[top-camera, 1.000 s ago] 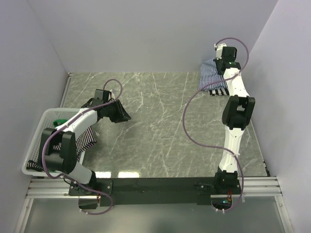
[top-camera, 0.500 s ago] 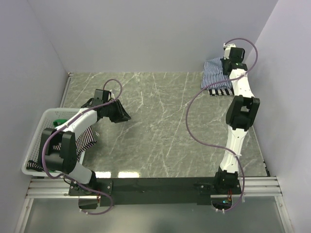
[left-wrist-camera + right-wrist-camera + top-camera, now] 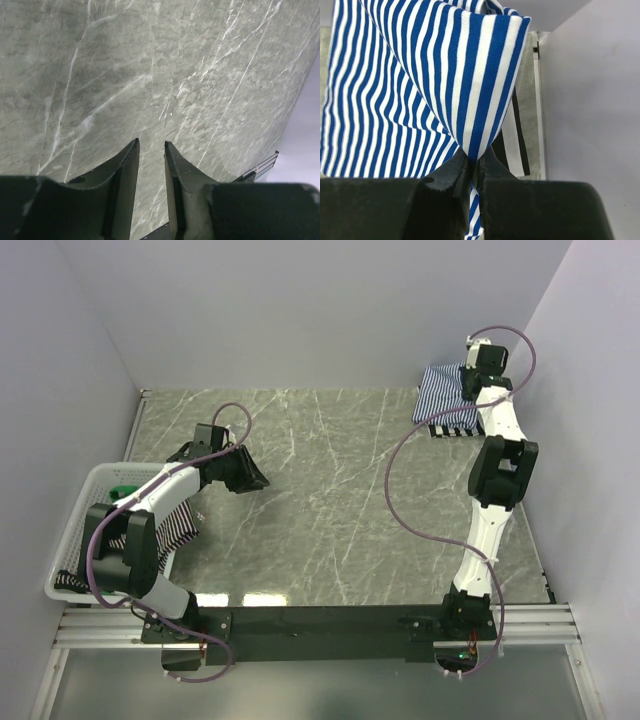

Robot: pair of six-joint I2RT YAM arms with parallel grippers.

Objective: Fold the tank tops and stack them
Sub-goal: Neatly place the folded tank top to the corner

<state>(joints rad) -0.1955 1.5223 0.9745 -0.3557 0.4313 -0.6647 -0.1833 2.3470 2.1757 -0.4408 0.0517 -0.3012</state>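
The thin-striped tank top (image 3: 438, 388), blue-and-white in the wrist view (image 3: 395, 90), is lying at the far right corner of the bench (image 3: 330, 500), close to the back wall and the right wall. One fold of its cloth is rising off the pile and hanging in a narrow peak. The right hand (image 3: 473, 160) is pinching that fold, with its 2 fingers pressed together on the fabric and a thin strip of stripes trailing down between them. In the top view the right hand (image 3: 470, 378) is sitting over the top's right edge, with the right arm stretched far forward along the right side of the bench.

Under this top a broad-striped tank top (image 3: 447, 428) in black and white is lying flat, its near edge showing past the thin-striped one. In the right wrist view only a sliver of it (image 3: 516, 142) is showing, beside the pinched fold.

More striped tops are sitting at the left. 1 dark-striped tank top (image 3: 176, 524) is draping over the right rim of a white mesh basket (image 3: 78, 502) at the bench's left edge, and another striped piece (image 3: 70, 582) is lying at its near corner. Something green (image 3: 124, 491) is showing inside the basket.

The left hand (image 3: 252, 480) is hovering over bare bench just right of the basket. Its fingers (image 3: 127, 165) are standing a little apart, a narrow gap between them, holding nothing, and only the marbled surface is showing beyond them.
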